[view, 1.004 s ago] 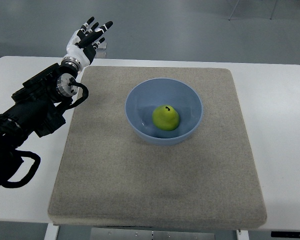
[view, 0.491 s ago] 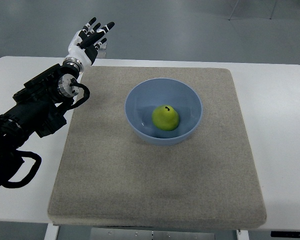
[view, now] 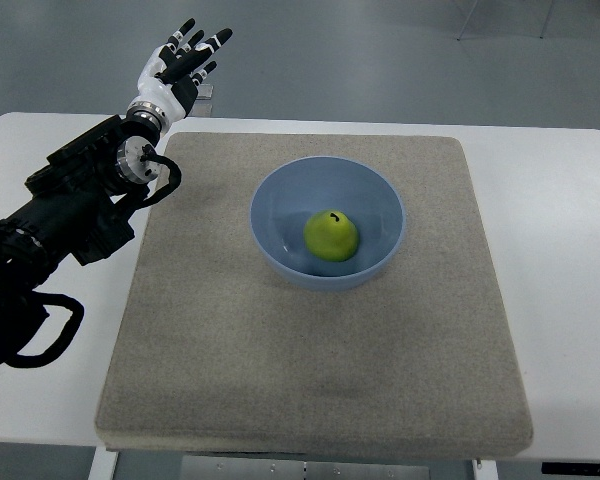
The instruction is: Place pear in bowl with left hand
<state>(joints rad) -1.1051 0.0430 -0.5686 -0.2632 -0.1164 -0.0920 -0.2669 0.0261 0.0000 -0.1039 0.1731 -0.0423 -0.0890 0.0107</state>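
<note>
One small green pear (view: 331, 235) rests inside the pale blue plastic bowl (view: 280, 200); the left hand (view: 178, 68), fingers spread and empty, has drifted slightly farther off, apparently beyond the white worktop (view: 565, 260), placement seemingly complete.

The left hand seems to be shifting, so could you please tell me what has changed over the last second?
The left hand, open and empty, drifted slightly up and away past the table's far edge. The pear stayed in the bowl.
</note>
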